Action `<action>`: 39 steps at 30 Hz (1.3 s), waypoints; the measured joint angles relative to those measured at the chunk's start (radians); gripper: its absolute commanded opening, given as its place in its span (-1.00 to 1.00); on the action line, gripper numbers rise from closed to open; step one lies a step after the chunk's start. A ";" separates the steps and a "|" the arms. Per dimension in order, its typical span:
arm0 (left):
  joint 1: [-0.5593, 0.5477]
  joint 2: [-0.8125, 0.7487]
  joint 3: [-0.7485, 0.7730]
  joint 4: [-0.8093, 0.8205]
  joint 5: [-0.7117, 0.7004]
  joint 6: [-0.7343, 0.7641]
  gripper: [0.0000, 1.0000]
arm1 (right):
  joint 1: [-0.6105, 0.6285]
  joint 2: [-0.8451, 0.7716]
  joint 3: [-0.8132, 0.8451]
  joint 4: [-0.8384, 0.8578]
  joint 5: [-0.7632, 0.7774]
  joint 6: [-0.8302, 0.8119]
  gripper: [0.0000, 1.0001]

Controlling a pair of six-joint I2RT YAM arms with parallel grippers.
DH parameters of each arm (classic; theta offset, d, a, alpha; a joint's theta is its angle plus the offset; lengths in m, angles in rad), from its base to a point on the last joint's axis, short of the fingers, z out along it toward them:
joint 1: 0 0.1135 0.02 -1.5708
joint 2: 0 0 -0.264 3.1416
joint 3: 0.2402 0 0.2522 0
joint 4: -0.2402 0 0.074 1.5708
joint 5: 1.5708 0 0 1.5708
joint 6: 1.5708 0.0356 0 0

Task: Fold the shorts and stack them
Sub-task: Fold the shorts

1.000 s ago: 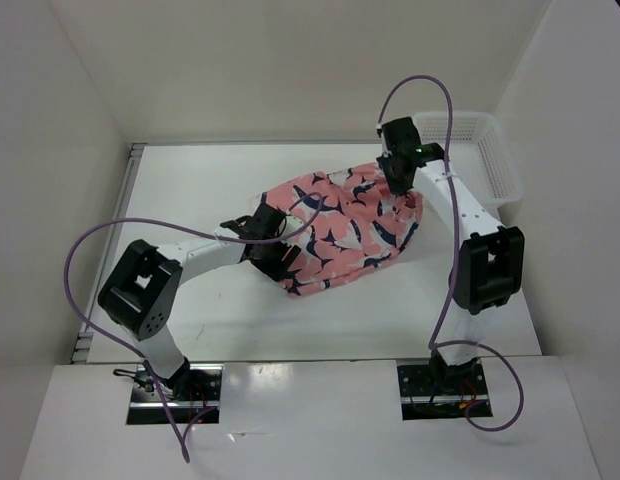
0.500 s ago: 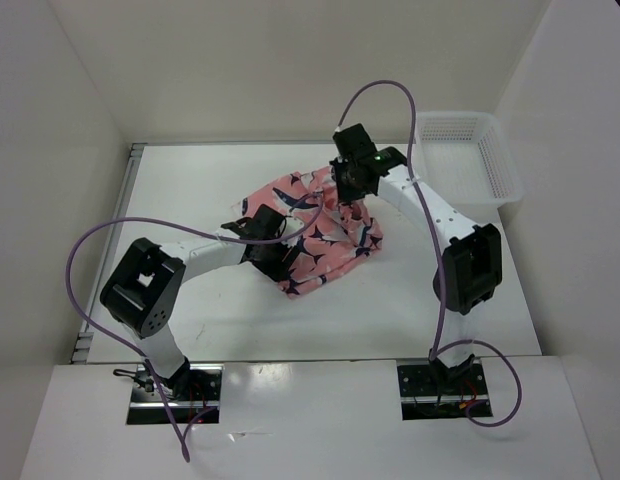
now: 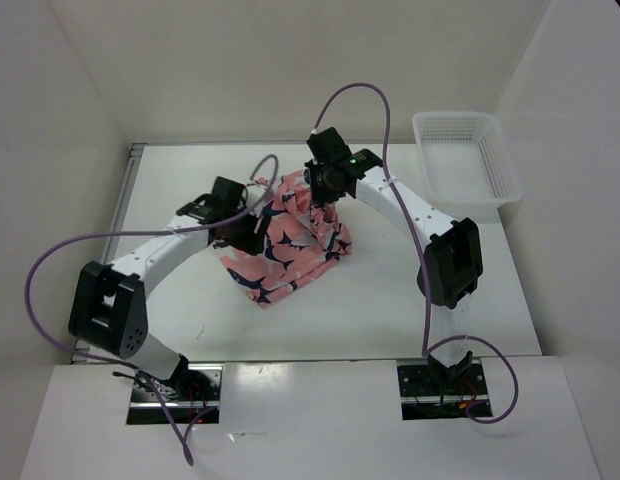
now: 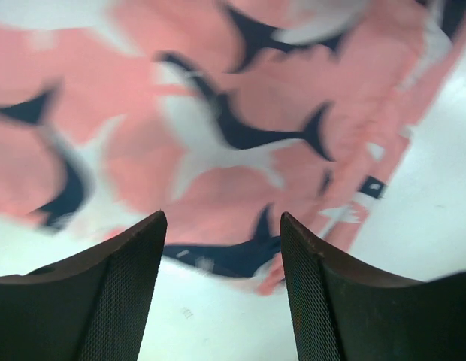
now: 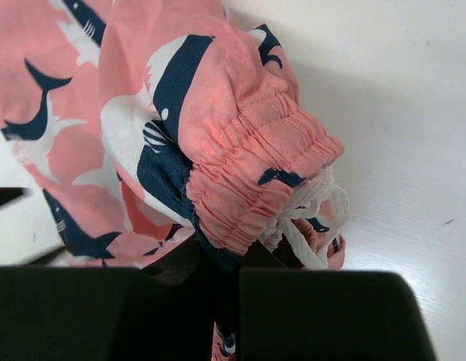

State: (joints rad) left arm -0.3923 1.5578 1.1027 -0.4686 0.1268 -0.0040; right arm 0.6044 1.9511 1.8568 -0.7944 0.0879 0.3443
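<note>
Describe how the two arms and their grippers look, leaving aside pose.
Both arms, left arm and right arm, have white tubular links joined by boxy black joint housings. A purple cable loops along each. A green light glows near the right wrist. The left gripper has black fingers with finely cross-hatched pads; the right gripper is plain black too.

shorts (image 3: 290,245) — salmon-pink, navy-white sharks

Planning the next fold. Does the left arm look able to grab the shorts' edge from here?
Likely yes: the left gripper is open right at the shorts, nothing between; the right gripper pinches the waistband elsewhere.
</note>
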 measured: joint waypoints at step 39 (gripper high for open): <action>0.088 0.495 0.331 0.122 0.192 -0.001 0.15 | -0.210 -0.068 -0.024 0.068 0.146 -0.029 -1.00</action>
State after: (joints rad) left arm -0.3046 2.0525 1.4338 -0.3462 0.3183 -0.0048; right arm 0.3946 1.8828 1.8328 -0.7261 0.2344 0.3153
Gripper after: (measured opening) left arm 0.619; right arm 0.100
